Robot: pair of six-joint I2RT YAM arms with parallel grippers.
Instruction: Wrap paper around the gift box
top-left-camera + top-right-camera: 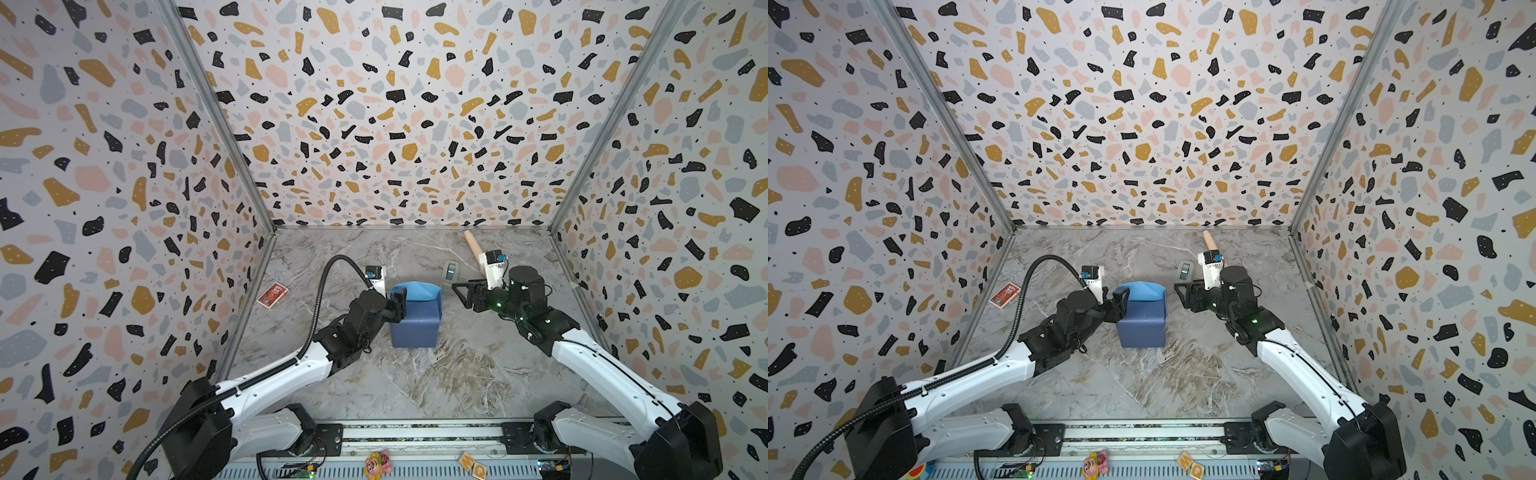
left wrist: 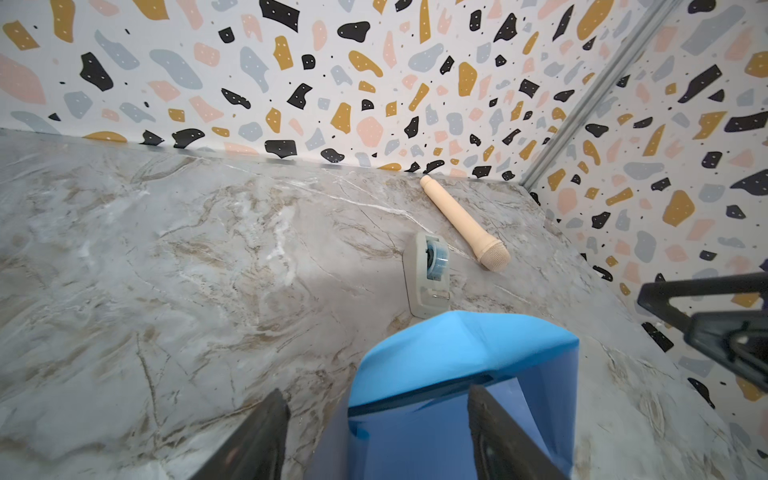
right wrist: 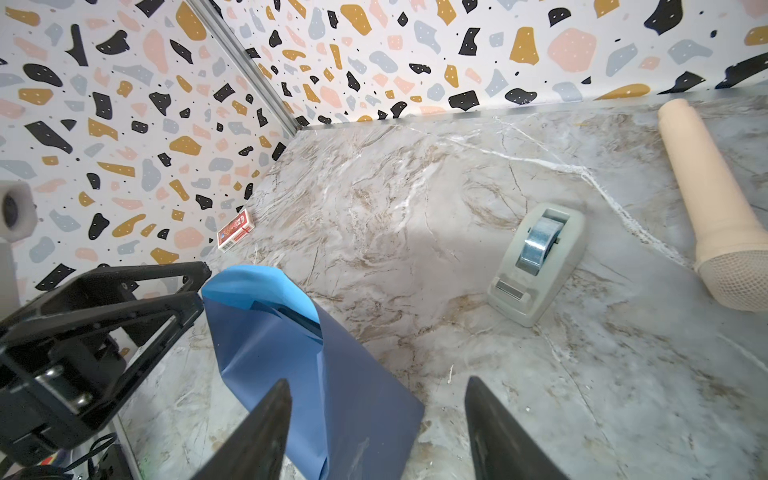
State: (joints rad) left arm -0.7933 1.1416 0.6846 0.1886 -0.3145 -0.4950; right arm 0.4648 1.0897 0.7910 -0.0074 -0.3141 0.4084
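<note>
The paper (image 1: 415, 320) (image 1: 1142, 324) is folded around the gift box in the middle of the table, dull blue on its sides, with a light-blue flap (image 2: 457, 349) curving over the far end. Of the gift box only a dark strip (image 2: 418, 394) shows under that flap. My left gripper (image 1: 399, 305) (image 2: 374, 390) stands open at the parcel's left upper edge, one finger over the paper and one over the table, holding nothing. Open too, my right gripper (image 1: 461, 293) (image 3: 377, 381) hovers just right of the parcel, apart from the paper (image 3: 291, 365).
A grey tape dispenser (image 1: 450, 272) (image 3: 536, 262) stands behind the parcel to the right. A beige toy microphone (image 1: 473, 245) (image 2: 461, 220) lies beyond it by the back wall. A red card pack (image 1: 272, 296) (image 3: 235, 230) lies near the left wall.
</note>
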